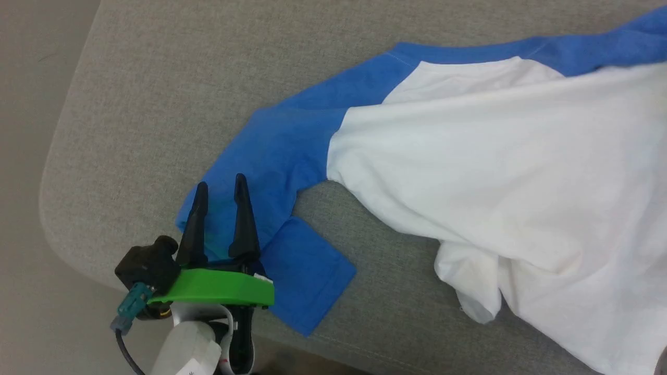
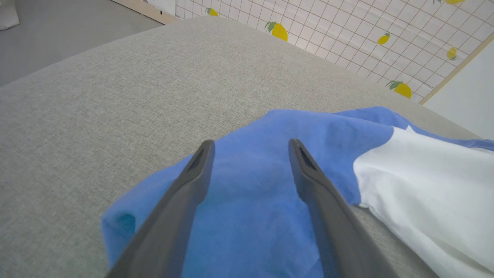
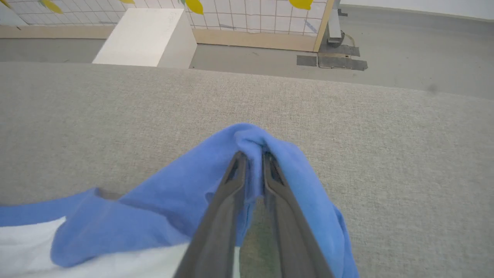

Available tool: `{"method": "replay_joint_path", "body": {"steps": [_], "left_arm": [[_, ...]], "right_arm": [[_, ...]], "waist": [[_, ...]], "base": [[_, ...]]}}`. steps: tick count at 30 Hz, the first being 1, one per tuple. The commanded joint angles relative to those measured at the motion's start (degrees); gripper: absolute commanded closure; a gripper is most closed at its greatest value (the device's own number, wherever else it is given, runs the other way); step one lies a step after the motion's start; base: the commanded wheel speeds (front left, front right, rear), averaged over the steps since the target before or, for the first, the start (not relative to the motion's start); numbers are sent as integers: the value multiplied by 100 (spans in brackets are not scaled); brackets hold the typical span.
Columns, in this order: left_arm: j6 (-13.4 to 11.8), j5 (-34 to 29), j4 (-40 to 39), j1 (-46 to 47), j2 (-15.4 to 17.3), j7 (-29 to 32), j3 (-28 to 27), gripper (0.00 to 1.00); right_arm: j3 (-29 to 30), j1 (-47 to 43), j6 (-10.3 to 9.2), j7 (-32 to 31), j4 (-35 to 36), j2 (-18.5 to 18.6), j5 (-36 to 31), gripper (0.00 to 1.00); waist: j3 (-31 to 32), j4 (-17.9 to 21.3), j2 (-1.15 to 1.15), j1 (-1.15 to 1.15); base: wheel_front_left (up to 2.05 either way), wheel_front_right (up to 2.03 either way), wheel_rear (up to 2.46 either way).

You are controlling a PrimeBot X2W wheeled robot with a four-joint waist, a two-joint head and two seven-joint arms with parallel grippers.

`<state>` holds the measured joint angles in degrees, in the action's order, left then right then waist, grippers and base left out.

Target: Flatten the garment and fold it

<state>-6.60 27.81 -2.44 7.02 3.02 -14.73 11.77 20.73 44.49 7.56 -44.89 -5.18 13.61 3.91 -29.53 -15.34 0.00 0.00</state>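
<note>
The left pincer (image 1: 221,181) hangs wide open, the shirt's (image 1: 495,172) blue sleeve (image 1: 281,151) beneath its fingers on the grey bench (image 1: 156,78). The right pincer (image 3: 253,154) pinches a bunched blue fold.

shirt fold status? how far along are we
Early. Done: the garment lies on the grey cushion, white body partly spread. In hand: right gripper is shut on a pinch of blue fabric; left gripper is open over a sleeve. Left: flattening, since that sleeve's cuff is doubled over and the white edge is bunched; no fold made yet.
</note>
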Motion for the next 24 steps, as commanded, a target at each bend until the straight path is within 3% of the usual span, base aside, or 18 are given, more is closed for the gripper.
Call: {"method": "replay_joint_path", "body": {"steps": [1,5,9,18,24], "left_arm": [[-2,64,25,108,-13,-27,19,0],[-17,80,84,158,-13,-27,54,0],[-10,46,150,123,-13,-27,18,0],[-10,-76,176,-151,-14,-27,-182,0],[11,-131,151,-332,-14,-27,-234,0]], "right_arm": [[72,93,-8,182,-247,-72,-161,0],[-68,148,-8,465,-685,-77,-292,0],[-446,58,-8,494,-648,93,39,0],[-978,-1172,-8,-462,815,350,1239,0],[-937,-2317,-8,-1081,1482,251,1504,0]], "waist": [[-177,-176,0,0],[-108,-107,0,0],[102,34,0,0],[701,374,0,0],[880,453,0,0]], "base": [[0,0,0],[0,0,0],[0,0,0],[0,0,0],[0,0,0]]}}
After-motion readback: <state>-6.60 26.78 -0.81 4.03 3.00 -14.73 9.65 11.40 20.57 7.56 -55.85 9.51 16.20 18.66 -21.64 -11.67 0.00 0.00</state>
